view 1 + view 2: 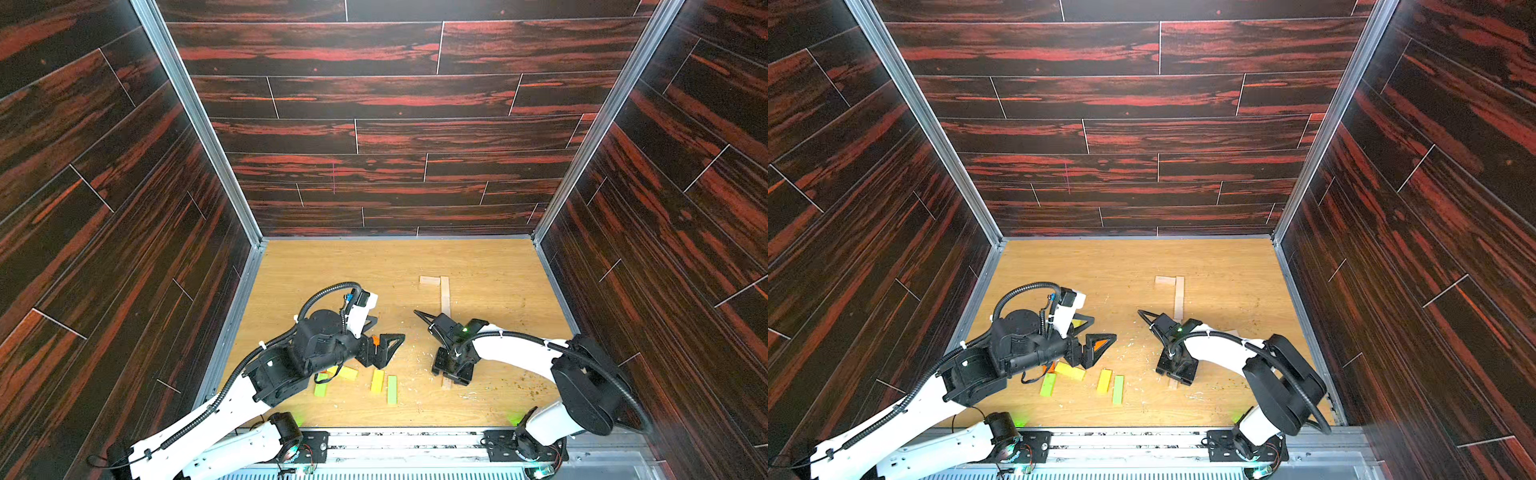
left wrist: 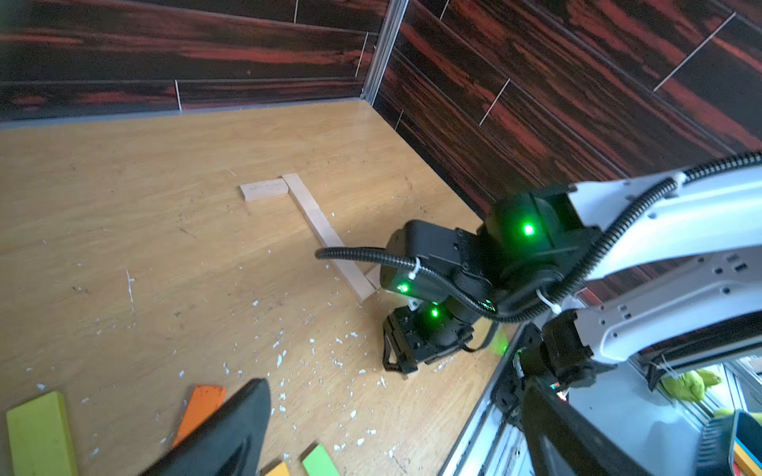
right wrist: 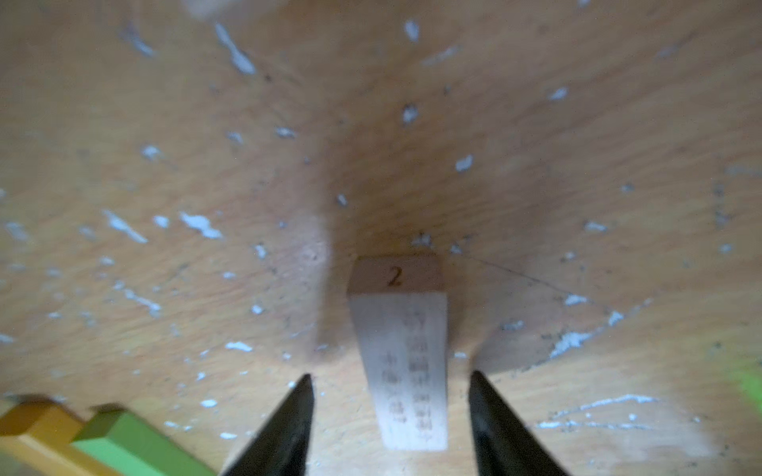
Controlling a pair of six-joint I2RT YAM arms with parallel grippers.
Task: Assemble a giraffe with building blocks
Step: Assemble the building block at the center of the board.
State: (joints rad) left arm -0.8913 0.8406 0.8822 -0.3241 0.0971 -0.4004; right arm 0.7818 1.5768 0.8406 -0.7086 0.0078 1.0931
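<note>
1. Right wrist view: the right fingers (image 3: 284, 432) stand partly open astride a pale plank (image 3: 402, 362), with a gap on each side. They touch nothing and hold nothing.
2. That plank lies flat on the counter (image 3: 577, 165), right of centre and towards the near edge, printed face up, with a "2" on its end face.
3. The left fingers (image 2: 231, 437) are spread wide and empty. They hover over the coloured planks left of centre: an orange plank (image 2: 202, 406), a green plank (image 1: 392, 389) and a yellow plank (image 1: 348, 373).
4. Further back on the right, an L of pale planks (image 1: 445, 297) lies flat.
5. Handling, as a judgement: the plank looks small, light and stiff, and not fragile. Its smooth faces would likely slide on the counter or pivot in a loose pinch.
6. The best hold seems to be across the narrow width, on the two long edges near mid-length. The fingers should be square to those edges, and a modest squeeze should do.
</note>
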